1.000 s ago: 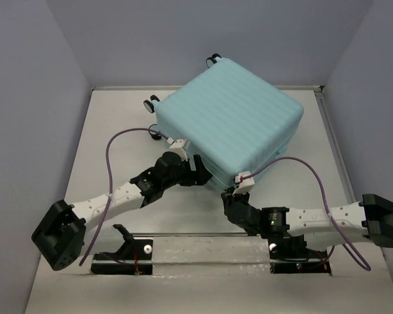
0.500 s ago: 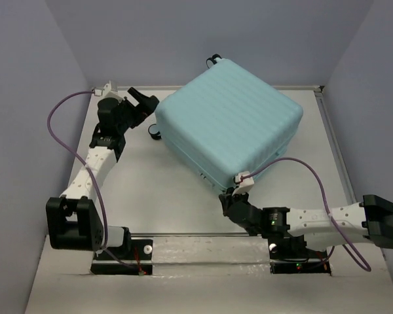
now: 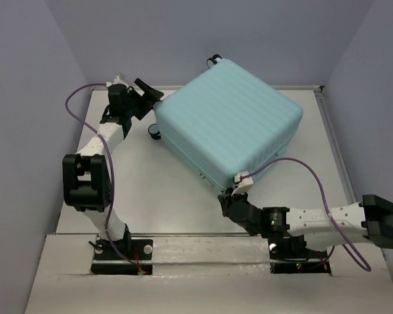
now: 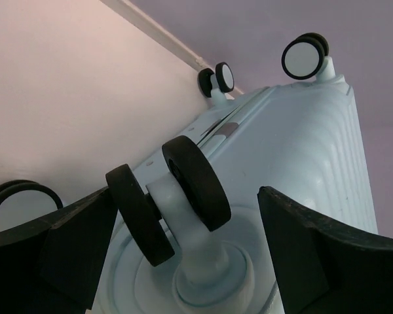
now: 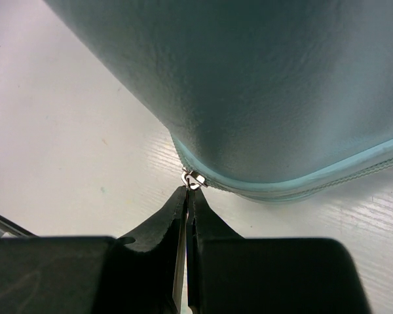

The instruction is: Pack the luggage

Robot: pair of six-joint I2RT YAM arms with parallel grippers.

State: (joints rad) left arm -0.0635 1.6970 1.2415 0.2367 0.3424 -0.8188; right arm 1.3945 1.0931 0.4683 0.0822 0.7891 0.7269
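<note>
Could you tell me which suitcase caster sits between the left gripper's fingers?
The twin-wheeled caster seen edge-on, framed by the left gripper; the other three lie outside.

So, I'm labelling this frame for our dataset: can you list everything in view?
luggage: one, pale aqua, lying flat with its shells together, mid-table toward the far side.
caster wheels: four seen, black with white hubs, on the luggage's far-left end.
zipper pull: one, silver, at the luggage's near corner.
table: one, white, under everything.
cables: two, purple, one along each arm.
left gripper: one, black, open on either side of a caster wheel.
right gripper: one, black, shut on the zipper pull.
</note>
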